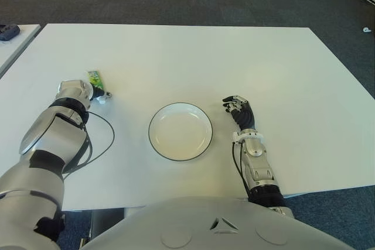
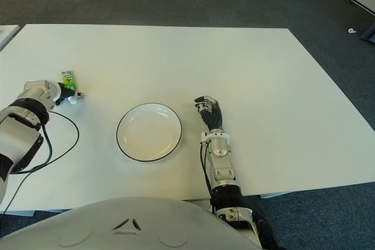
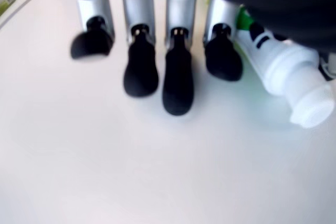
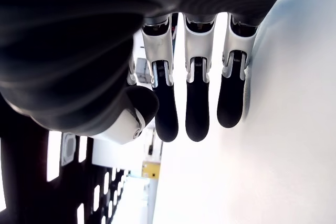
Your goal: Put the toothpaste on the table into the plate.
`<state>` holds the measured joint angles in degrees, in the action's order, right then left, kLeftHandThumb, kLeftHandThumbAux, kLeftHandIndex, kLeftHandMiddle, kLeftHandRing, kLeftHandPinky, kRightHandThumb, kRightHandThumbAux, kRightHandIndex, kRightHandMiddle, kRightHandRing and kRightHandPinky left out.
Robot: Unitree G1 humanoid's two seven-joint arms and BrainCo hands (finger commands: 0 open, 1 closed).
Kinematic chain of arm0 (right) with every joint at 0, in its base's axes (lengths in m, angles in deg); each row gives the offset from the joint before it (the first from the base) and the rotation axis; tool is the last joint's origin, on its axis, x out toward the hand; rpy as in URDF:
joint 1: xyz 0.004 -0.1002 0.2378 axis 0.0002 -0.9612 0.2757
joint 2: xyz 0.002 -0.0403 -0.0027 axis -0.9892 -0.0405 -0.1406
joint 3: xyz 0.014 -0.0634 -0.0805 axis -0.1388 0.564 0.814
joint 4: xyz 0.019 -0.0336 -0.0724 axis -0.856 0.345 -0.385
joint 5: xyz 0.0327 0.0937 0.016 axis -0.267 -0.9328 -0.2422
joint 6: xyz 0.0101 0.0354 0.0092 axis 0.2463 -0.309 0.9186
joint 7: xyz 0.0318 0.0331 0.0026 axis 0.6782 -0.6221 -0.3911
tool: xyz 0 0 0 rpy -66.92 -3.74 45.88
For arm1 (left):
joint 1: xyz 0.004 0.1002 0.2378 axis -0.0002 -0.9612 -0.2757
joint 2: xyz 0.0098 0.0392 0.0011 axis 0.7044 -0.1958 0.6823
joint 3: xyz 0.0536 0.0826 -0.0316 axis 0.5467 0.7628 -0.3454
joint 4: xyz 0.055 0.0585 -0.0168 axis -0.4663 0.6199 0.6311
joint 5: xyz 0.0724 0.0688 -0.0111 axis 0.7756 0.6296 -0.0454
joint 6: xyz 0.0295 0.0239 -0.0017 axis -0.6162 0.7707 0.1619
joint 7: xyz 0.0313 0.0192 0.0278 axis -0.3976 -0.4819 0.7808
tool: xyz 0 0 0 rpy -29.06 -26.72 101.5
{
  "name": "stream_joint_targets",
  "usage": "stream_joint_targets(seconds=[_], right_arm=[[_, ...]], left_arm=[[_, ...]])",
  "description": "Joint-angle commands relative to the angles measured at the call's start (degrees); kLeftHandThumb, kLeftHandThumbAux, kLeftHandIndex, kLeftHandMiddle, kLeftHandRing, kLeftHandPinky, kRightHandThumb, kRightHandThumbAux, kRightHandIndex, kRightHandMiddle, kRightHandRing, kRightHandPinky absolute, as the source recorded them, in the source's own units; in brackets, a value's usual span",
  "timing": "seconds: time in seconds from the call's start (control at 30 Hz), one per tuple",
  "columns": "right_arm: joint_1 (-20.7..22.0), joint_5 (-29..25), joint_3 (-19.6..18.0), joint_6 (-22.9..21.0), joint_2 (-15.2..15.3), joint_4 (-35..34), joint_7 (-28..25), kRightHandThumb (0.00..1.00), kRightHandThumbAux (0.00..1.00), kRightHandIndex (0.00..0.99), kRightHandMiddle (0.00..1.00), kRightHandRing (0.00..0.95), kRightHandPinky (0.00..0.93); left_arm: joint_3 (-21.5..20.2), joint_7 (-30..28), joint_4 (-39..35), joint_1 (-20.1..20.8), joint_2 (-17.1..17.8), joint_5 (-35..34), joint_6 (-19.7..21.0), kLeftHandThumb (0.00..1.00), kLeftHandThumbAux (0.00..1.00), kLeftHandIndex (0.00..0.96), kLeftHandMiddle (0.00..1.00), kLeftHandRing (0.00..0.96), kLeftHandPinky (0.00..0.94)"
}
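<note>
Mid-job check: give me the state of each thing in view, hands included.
toothpaste: cap on, lying on the table, not in the plate
plate: empty, upright
left hand: over the toothpaste, fingers extended, not closed on it
right hand: idle right of the plate, holding nothing
table: white

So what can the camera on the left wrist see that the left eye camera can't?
Only the left wrist view shows the left hand's black fingertips up close, hanging extended just above the table, and the toothpaste's white cap right beside them. Only the left eye view shows the empty plate, the idle right hand to its right, and the dark carpet. Both show the toothpaste at the left hand, on the white table.
</note>
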<state>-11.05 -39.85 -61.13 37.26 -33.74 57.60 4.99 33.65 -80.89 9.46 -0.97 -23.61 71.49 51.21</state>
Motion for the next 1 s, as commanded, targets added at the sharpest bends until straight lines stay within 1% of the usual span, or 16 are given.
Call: stream_joint_targets(seconds=[0.03, 0.23, 0.43, 0.67, 0.77, 0.83, 1.0], right_arm=[[0.77, 0.27, 0.38, -0.73, -0.08, 1.07, 0.22, 0.708, 0.732, 0.417, 0.409, 0.398, 0.411], [0.66, 0.24, 0.50, -0.42, -0.04, 1.00, 0.11, 0.707, 0.732, 0.417, 0.406, 0.397, 0.414], [0.50, 0.28, 0.45, -0.74, 0.05, 0.55, 0.26, 0.706, 0.732, 0.416, 0.403, 0.396, 0.413], [0.14, 0.07, 0.31, -1.05, 0.24, -0.09, 0.06, 0.705, 0.732, 0.415, 0.401, 0.396, 0.416], [-0.26, 0.00, 0.24, -1.29, 0.38, -0.62, -0.05, 0.704, 0.732, 0.415, 0.398, 0.395, 0.416], [-0.56, -0.02, 0.17, -1.56, 0.49, -1.09, -0.10, 0.704, 0.732, 0.415, 0.395, 0.394, 0.416], [-1.05, -0.09, 0.07, -1.92, 0.62, -1.85, -0.24, 0.703, 0.732, 0.415, 0.392, 0.388, 0.406]], left_arm=[[0.03, -4.55, 0.62, -0.36, -2.26, -0.82, -0.89, 0.127, 0.219, 0.818, 0.904, 0.902, 0.931], [-0.09, -7.08, 0.64, 0.06, -3.29, -1.53, -1.77, 0.100, 0.206, 0.823, 0.906, 0.905, 0.929], [0.78, -4.98, 1.29, -0.56, -4.15, -0.75, -1.22, 0.106, 0.204, 0.826, 0.909, 0.907, 0.931], [1.60, -5.30, 1.42, -0.91, -4.74, 0.05, -0.12, 0.124, 0.219, 0.818, 0.911, 0.908, 0.933], [1.63, -5.97, 1.37, -1.20, -4.99, -0.02, -0.06, 0.135, 0.225, 0.808, 0.913, 0.910, 0.936], [1.44, -6.18, 1.27, -1.29, -5.25, -0.35, 0.21, 0.149, 0.221, 0.752, 0.910, 0.910, 0.938], [1.23, -5.90, 1.07, -1.42, -5.64, -0.73, 0.64, 0.166, 0.224, 0.744, 0.910, 0.908, 0.935]])
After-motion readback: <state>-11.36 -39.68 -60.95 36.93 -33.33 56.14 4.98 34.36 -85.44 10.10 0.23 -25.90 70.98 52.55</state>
